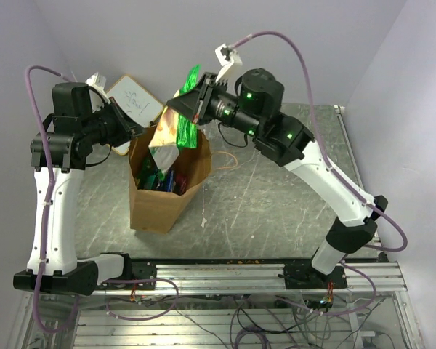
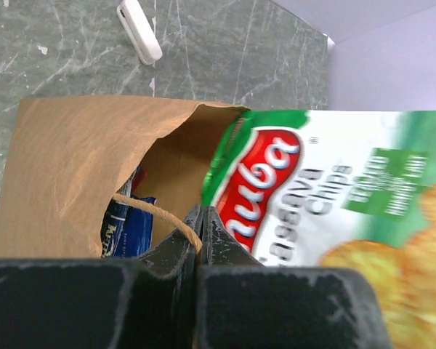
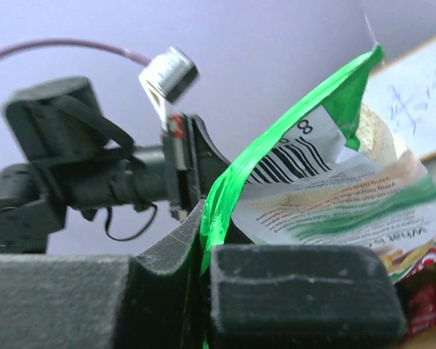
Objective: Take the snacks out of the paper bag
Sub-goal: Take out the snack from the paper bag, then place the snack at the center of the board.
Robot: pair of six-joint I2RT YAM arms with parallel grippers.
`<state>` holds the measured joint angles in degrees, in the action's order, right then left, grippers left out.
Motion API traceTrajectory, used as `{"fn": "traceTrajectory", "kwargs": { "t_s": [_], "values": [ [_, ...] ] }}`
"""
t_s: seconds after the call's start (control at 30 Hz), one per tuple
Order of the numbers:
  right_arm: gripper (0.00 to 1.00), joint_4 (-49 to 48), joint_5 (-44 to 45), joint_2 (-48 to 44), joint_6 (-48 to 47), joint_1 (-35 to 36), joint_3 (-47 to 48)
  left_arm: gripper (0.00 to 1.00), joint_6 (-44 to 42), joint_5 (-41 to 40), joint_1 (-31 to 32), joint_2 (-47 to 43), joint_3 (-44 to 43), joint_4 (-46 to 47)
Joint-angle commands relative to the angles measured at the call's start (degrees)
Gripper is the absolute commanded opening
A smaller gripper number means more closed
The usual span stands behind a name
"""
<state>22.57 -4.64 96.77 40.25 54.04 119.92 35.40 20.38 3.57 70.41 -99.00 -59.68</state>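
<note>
Top external: right claw [image 1: 197,104] is closed tight on the top edge of the green packet [image 1: 187,135]. The packet hangs over the mouth of the paper bag [image 1: 160,207], and its lower end is not yet clear of the rim.
Left claw [image 1: 129,131]: closed at the bag's far-left rim. The left wrist view shows the twisted handle [image 2: 154,213] running into the pinched fingers, so it is judged to hold the bag by the handle.
Bag: upright on the table [image 1: 276,196], left of centre, mouth open.
Other contents: blue packet [image 2: 123,227] and more lie low inside the bag.
Step in hand: draw the green packet fully out.
Method: lift straight up until the bottom corner clears the rim, then carry it right, over the table. The left claw should anchor the bag so it neither rides up nor tips.
Risk: the grip is on the thin seam only and foil is likely slippery, so move slowly with no swing. The packet rubbing the bag's wall could drag the bag along.
Placement: well apart from the bag, lowered close to the table before release.
</note>
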Motion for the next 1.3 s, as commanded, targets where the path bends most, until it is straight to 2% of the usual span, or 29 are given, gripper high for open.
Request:
{"fn": "traceTrajectory", "kwargs": {
  "t_s": [0.0, 0.2, 0.33, 0.57, 0.7, 0.77, 0.93, 1.07, 1.27],
  "values": [
    [0.0, -7.6, 2.7, -3.1, -8.2, -0.9, 6.2, 0.07, 0.8, -1.1, -0.5, -1.7, -0.8, 3.2],
    [0.0, -7.9, 7.2, -3.5, -17.2, -3.3, 13.3, 0.07, 0.8, -2.5, -0.5, -1.4, -2.3, 2.8],
    [0.0, -7.7, 17.2, -5.0, -25.6, -3.8, 15.7, 0.07, 1.1, -3.0, -0.5, -1.0, -3.3, 2.7],
    [0.0, -7.5, 38.2, -13.2, -31.6, -5.5, 3.0, 0.07, 0.3, -3.9, -0.5, -0.6, -4.3, 0.8],
    [0.0, -6.6, 43.7, -19.8, -31.1, -7.0, -9.2, 0.07, -1.2, -4.5, -0.5, 0.2, -6.0, -1.5],
    [0.0, -5.4, 43.9, -23.0, -29.5, -8.8, -16.3, 0.07, -1.9, -5.3, -0.5, 0.1, -6.6, -2.0],
    [0.0, 1.9, 42.7, -28.3, -22.8, -13.3, -26.6, 0.07, -2.7, -5.9, -0.5, 0.0, -6.4, -2.9],
    [0.0, 4.9, 38.0, -31.2, -15.5, -16.6, -35.6, 0.07, -2.8, -5.0, -0.5, -0.2, -5.8, -2.7],
    [0.0, 4.6, 28.3, -27.9, -5.1, -21.9, -43.4, 0.07, -4.0, -4.8, -0.5, -1.2, -5.4, -2.0]
  ]
}}
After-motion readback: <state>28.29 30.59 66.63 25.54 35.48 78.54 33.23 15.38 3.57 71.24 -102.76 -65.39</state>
